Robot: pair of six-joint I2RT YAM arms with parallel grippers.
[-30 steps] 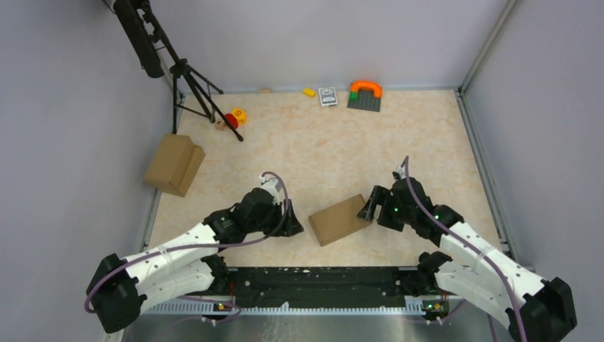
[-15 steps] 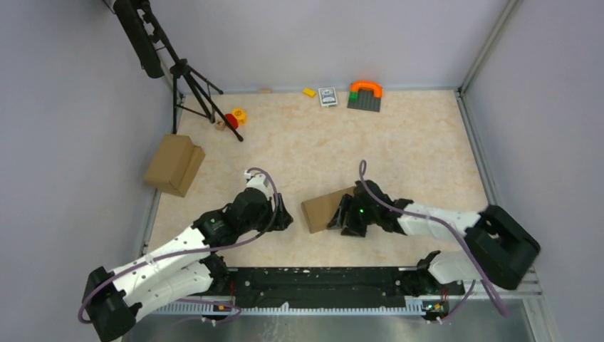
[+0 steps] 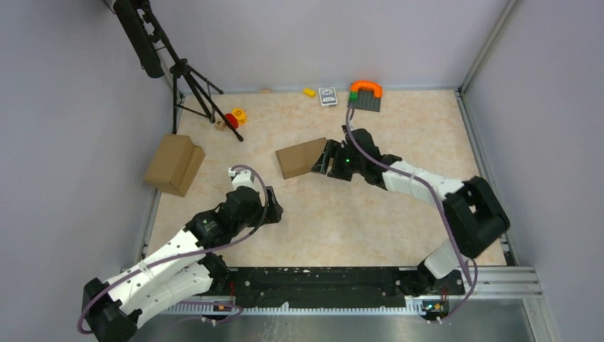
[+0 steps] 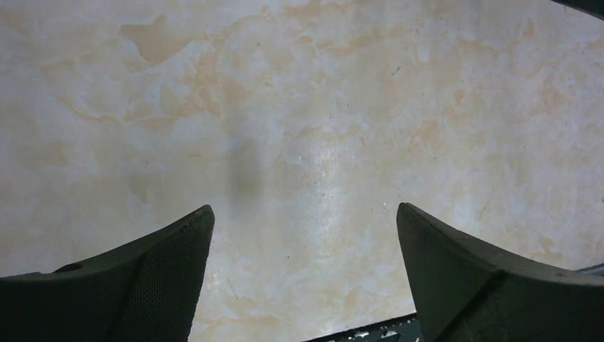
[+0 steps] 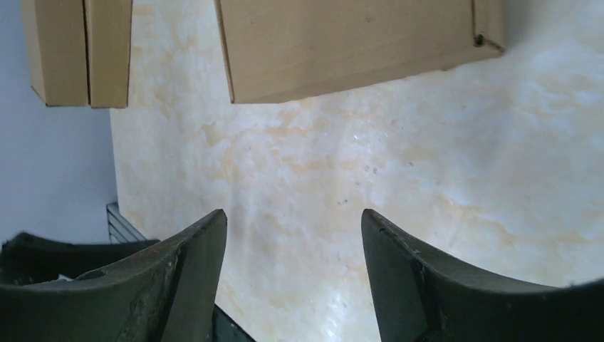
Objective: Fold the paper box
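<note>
Box (image 3: 301,157) has moved since a second ago: it lay nearer the front than the carton (image 3: 173,164) and farther to its right. It now rests flat about level with the carton, on the carton's right and well apart from it. Right gripper (image 3: 329,157) has followed the box to its far side from the carton. Its jaws are spread and empty, and the box lies just beyond the fingertips, not between them. Left gripper (image 3: 274,212), nearer the front than the carton, has widened, with only bare table (image 4: 306,107) between its fingers.
</note>
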